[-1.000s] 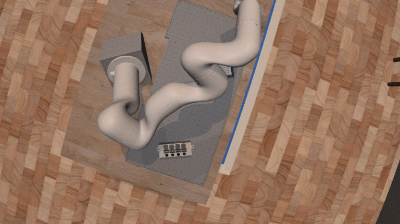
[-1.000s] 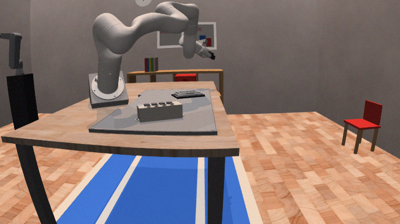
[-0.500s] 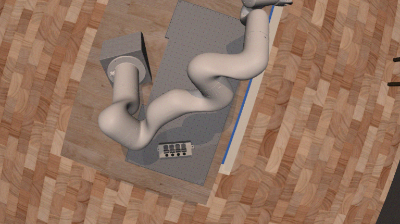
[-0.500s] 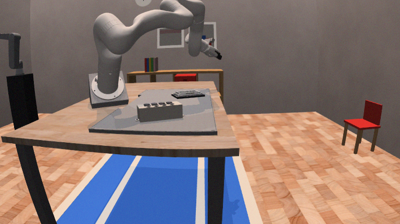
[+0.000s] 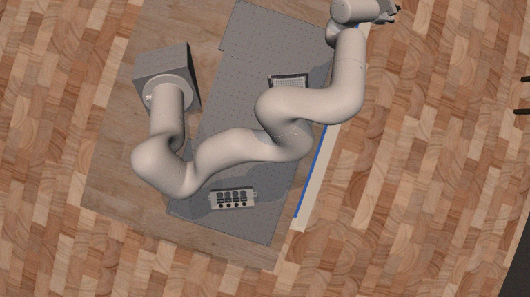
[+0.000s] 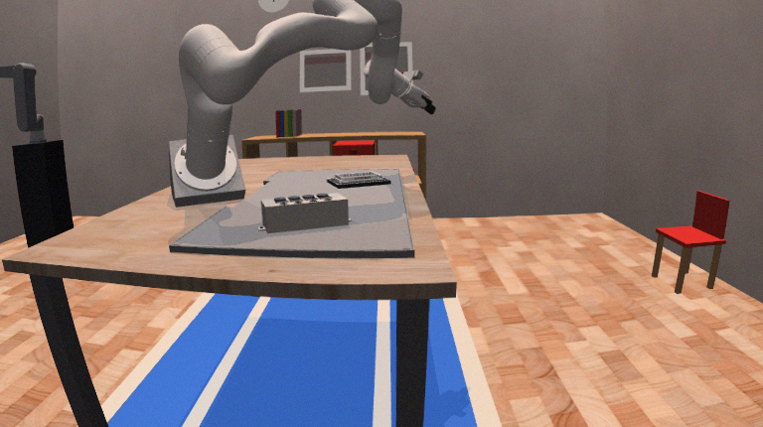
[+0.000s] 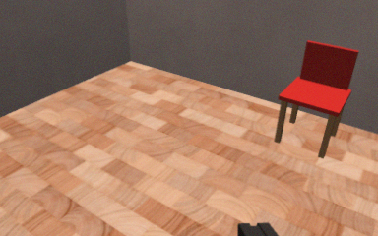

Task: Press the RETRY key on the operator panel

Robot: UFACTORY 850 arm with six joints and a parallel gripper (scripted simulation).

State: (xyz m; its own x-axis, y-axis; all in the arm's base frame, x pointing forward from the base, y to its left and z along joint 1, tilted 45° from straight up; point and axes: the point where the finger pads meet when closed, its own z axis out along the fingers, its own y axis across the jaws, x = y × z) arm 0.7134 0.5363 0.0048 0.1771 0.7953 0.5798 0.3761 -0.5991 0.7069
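Wooden counter (image 6: 140,242) carries, near its left rear corner, the grey pedestal (image 6: 179,195) of the arm (image 6: 225,68). A grey perforated plate (image 6: 315,236) takes up most of the right half of the counter, running from the front edge toward the back edge.

On that plate, toward the front edge, sits the operator panel (image 6: 304,212), a low grey box with four dark keys (image 6: 298,198) in a row along its top. From above, the panel (image 5: 232,198) shows the four keys with a row of dark round lamps (image 5: 232,205) beside them; none looks lit, and the printed names are too small to read, so which key is RETRY cannot be told.

Farther back on the plate, nearer the right edge, lies a shallow black tray (image 6: 358,179) with a pale gridded surface; in the top view the tray (image 5: 288,79) is half hidden under the arm, and whether its cells hold anything cannot be told.

At the far right the gripper (image 6: 428,108) hangs high in the air past the counter's right rear corner, well apart from the panel, fingers fully closed on nothing. In the wrist view only the fingertips show, pressed together, above parquet floor (image 7: 148,162) and facing a red chair (image 7: 319,88).
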